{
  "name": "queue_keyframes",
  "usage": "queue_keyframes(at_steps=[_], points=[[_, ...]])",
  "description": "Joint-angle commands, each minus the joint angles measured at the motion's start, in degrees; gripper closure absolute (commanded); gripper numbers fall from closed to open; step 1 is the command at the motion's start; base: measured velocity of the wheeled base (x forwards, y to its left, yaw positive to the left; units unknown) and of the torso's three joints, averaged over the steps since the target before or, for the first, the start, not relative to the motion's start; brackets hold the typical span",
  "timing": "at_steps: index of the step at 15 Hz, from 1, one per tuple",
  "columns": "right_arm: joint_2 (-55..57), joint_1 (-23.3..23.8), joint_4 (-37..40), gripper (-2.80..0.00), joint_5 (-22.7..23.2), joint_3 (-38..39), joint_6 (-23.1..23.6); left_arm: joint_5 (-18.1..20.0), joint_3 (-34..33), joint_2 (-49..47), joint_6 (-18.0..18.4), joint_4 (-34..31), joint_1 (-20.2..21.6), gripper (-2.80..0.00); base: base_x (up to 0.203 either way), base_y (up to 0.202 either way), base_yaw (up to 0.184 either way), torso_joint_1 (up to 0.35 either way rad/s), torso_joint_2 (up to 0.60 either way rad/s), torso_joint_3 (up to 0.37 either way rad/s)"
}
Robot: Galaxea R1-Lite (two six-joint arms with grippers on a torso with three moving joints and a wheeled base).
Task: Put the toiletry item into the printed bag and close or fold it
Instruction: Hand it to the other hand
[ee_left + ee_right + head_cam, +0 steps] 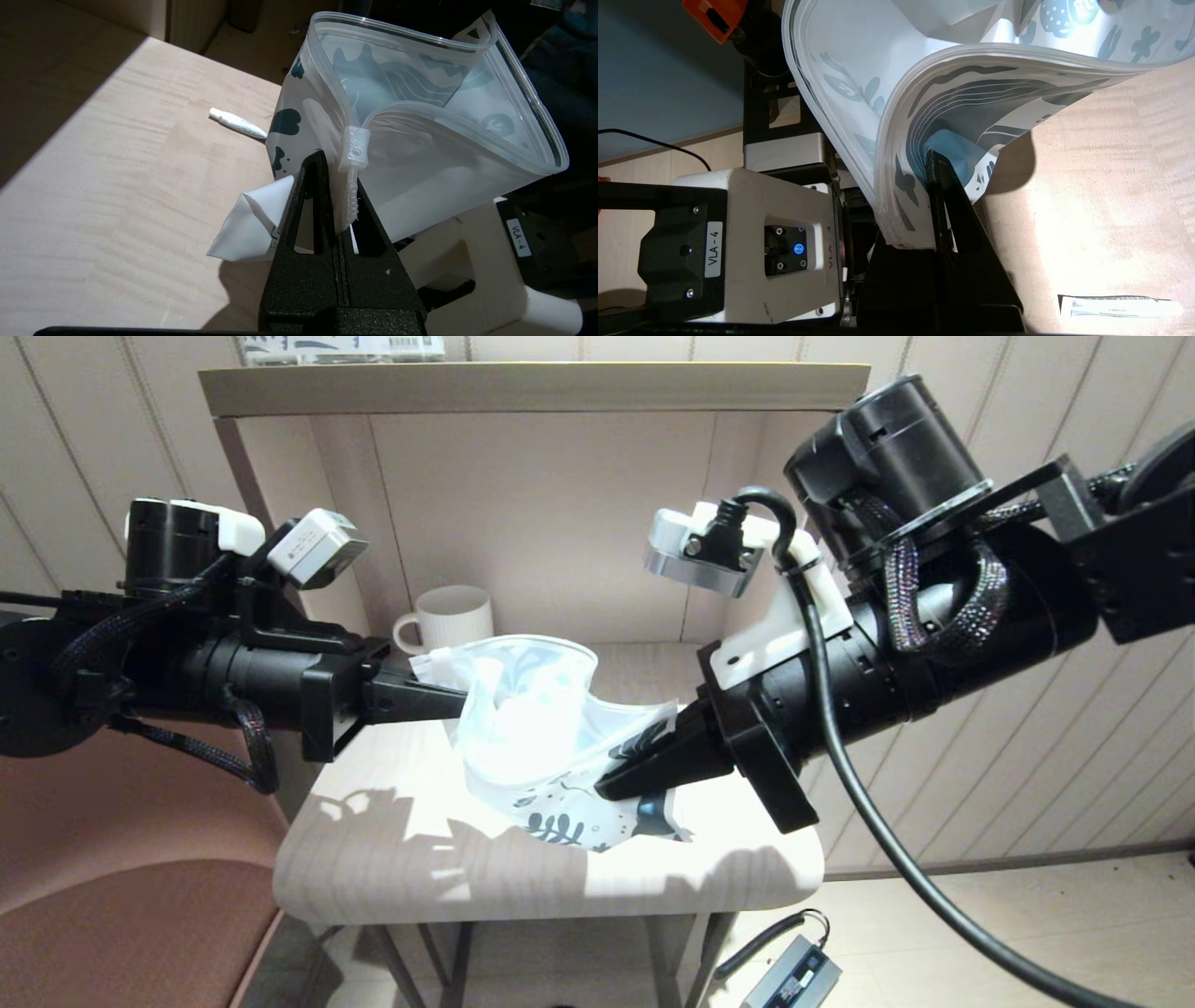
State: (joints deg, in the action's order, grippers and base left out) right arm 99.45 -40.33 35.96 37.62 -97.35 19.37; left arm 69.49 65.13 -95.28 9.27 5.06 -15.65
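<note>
Above the pale wooden table (392, 859), left gripper (456, 702) and right gripper (621, 782) each clamp opposite edges of the white semi-translucent leaf-printed plastic bag (537, 728), mouth gaping, near the white mug (448, 619).

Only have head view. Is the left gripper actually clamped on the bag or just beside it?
Observer: Clamped. The left wrist view shows the left gripper shut on the bag rim, right by the zip slider.
Operator: Right side?
Observer: The right gripper is shut on the printed end.
Operator: Anything loose behind the bag?
Observer: A small white tube lies on the table, outside the bag.
</note>
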Motion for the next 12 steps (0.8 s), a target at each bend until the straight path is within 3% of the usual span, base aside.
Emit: queue_keyframes(at_steps=[1,2,3,4,12], points=[[0.0,0.0,0.2,0.0,0.2,-0.4,0.0,0.4,0.0,0.0,0.0,0.0,0.0,0.0,0.0,0.0,0.0,0.0,0.0,0.0],[0.1,0.0,0.2,0.0,0.1,-0.7,0.0,0.4,0.0,0.0,0.0,0.0,0.0,0.0,0.0,0.0,0.0,0.0,0.0,0.0],[0.1,0.0,0.3,-2.08,-0.3,-0.8,-0.1,0.4,0.0,0.0,0.0,0.0,0.0,0.0,0.0,0.0,0.0,0.0,0.0,0.0],[0.0,-0.2,0.1,-2.8,-1.6,-0.1,0.2,0.4,0.0,0.0,0.0,0.0,0.0,0.0,0.0,0.0,0.0,0.0,0.0,0.0],[-1.8,0.2,-0.2,-2.8,-2.0,2.2,-0.1,0.3,0.2,-0.5,0.0,0.1,0.0,0.0,0.0,0.0,0.0,0.0,0.0,0.0]])
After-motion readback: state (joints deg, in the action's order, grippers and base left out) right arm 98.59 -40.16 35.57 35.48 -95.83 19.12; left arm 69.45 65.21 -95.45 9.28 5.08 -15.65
